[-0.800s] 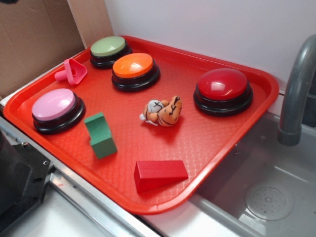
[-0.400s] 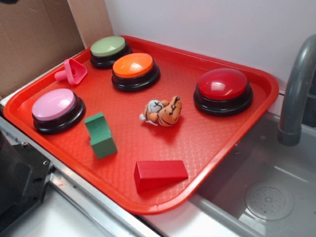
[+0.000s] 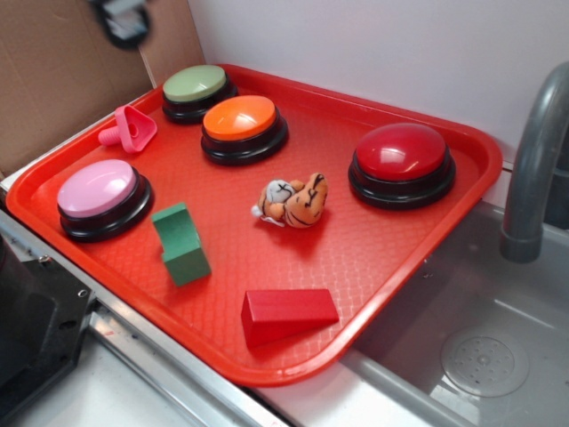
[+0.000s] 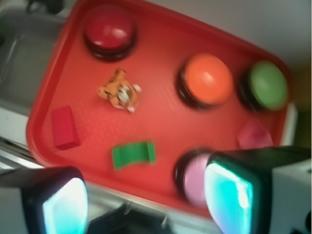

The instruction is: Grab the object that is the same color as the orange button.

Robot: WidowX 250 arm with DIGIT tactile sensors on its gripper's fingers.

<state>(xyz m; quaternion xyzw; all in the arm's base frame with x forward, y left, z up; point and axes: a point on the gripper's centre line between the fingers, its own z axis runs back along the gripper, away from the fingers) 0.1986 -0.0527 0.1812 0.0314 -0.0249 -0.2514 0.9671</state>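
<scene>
The small plush tiger (image 3: 292, 202), orange with black stripes and a white face, lies near the middle of the red tray (image 3: 427, 231); it also shows in the wrist view (image 4: 119, 91). The orange button (image 3: 242, 122) stands behind it toward the back left, and shows in the wrist view too (image 4: 207, 79). My gripper (image 3: 124, 20) is a blurred dark shape at the top left, high above the tray's back-left corner. In the wrist view my gripper (image 4: 146, 202) is open and empty, its fingers wide apart, far above the tray.
On the tray also stand a red button (image 3: 402, 160), a green button (image 3: 196, 87), a pink button (image 3: 100, 193), a green block (image 3: 181, 243), a red wedge (image 3: 286, 313) and a pink piece (image 3: 130, 129). A grey faucet (image 3: 533, 169) and sink (image 3: 480, 356) lie right. Cardboard (image 3: 62, 71) stands behind left.
My gripper has come into the exterior view at the top left; earlier it was nearly out of view. Nothing on the tray has moved.
</scene>
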